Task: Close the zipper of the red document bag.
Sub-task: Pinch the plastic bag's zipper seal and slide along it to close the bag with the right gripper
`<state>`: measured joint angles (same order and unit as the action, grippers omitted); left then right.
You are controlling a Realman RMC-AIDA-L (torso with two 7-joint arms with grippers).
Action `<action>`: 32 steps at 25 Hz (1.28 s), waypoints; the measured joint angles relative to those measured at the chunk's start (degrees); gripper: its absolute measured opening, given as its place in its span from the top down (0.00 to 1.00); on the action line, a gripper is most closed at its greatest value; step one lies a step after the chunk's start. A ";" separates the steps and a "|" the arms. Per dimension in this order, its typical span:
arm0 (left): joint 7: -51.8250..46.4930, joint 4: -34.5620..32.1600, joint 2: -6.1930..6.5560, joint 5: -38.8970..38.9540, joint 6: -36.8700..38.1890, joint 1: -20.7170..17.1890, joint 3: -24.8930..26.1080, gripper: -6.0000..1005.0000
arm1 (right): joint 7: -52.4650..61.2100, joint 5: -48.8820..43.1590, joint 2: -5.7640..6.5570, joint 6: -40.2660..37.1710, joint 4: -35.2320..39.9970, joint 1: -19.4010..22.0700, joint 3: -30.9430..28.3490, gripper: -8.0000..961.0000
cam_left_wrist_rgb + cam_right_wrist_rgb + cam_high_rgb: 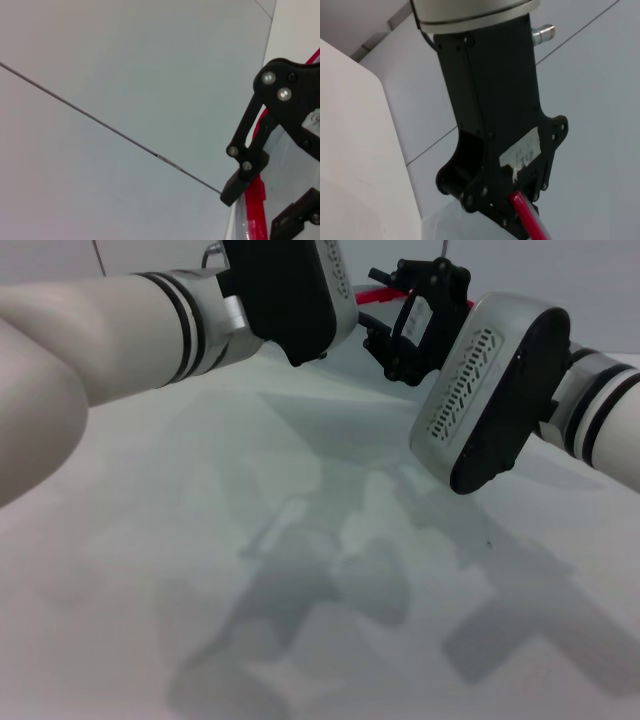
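Note:
The red document bag (437,226) is up at the far side of the table, mostly hidden behind both grippers. Only its zipper (378,296) shows in the head view, as a thin red strip between the two black grippers. My left gripper (322,322) is shut on that red edge. The right wrist view shows the zipper (530,216) coming out from my left gripper's (516,200) tip. My right gripper (388,318) is just right of it. In the left wrist view my right gripper (260,210) is open, its fingers standing on either side of the zipper (256,197), with pale bag plastic (285,175) beside it.
The white table (300,590) spreads below both arms, marked only by their shadows. A grey wall with a thin seam (100,120) lies behind the bag. The two arms nearly meet at the top centre of the head view.

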<state>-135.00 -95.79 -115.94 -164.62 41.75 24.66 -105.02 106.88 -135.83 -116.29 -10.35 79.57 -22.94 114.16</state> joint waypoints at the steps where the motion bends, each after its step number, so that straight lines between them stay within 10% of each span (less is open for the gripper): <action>1: 0.00 -0.01 0.00 0.00 0.00 0.01 0.00 0.94 | 0.00 -0.11 -0.04 0.31 -0.15 0.00 0.01 0.66; 32: -0.14 -0.16 -0.16 0.00 0.09 0.11 0.18 0.94 | -0.03 -3.73 -0.34 10.43 -2.13 2.44 3.00 0.69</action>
<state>-135.13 -95.95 -116.10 -164.62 41.84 24.78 -104.84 106.84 -139.56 -116.63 0.07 77.45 -20.49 117.16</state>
